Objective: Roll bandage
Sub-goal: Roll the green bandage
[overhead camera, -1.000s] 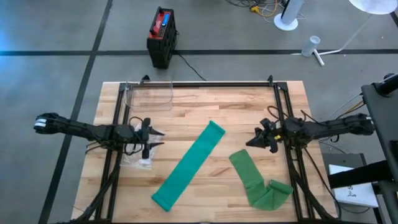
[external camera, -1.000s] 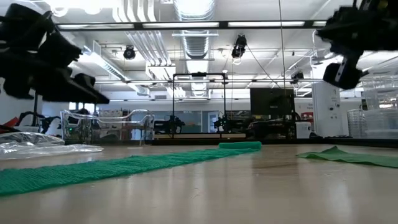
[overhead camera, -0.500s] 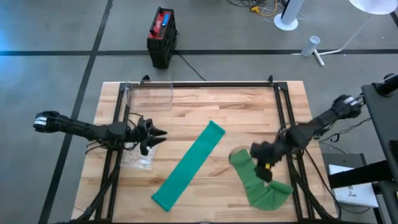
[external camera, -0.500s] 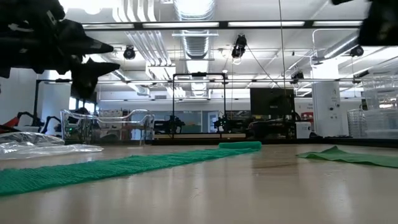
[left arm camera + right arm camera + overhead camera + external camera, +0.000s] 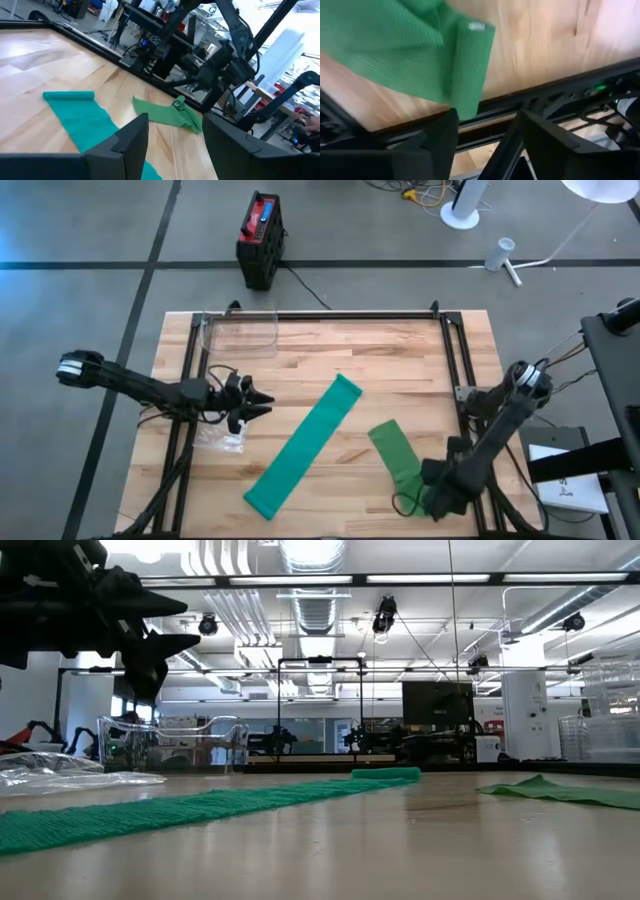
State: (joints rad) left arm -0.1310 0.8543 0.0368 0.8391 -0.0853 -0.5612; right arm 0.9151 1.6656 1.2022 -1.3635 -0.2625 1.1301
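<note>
A teal bandage [image 5: 305, 442] lies flat and slantwise across the table's middle. To its right lies a dark green bandage [image 5: 398, 458], flat at its far end, with a partly rolled near end [image 5: 470, 65]. My right gripper [image 5: 432, 498] hovers open just over that rolled end by the near edge. In the right wrist view its fingers [image 5: 440, 137] stand apart just short of the roll, and I see no touch. My left gripper [image 5: 262, 400] waits open above the table's left side, pointing toward the teal bandage [image 5: 80, 112].
A clear plastic container [image 5: 240, 332] stands at the far left, and a crumpled clear bag [image 5: 220, 438] lies under my left gripper. Black frame rails [image 5: 350, 315] run along the table's far and side edges. One rail [image 5: 530, 100] passes close under the green roll.
My right gripper has swung from the table's right middle toward the near edge and come down over the dark green bandage's near end. My left gripper has turned about its wrist and stays on the left. Both bandages lie as before.
</note>
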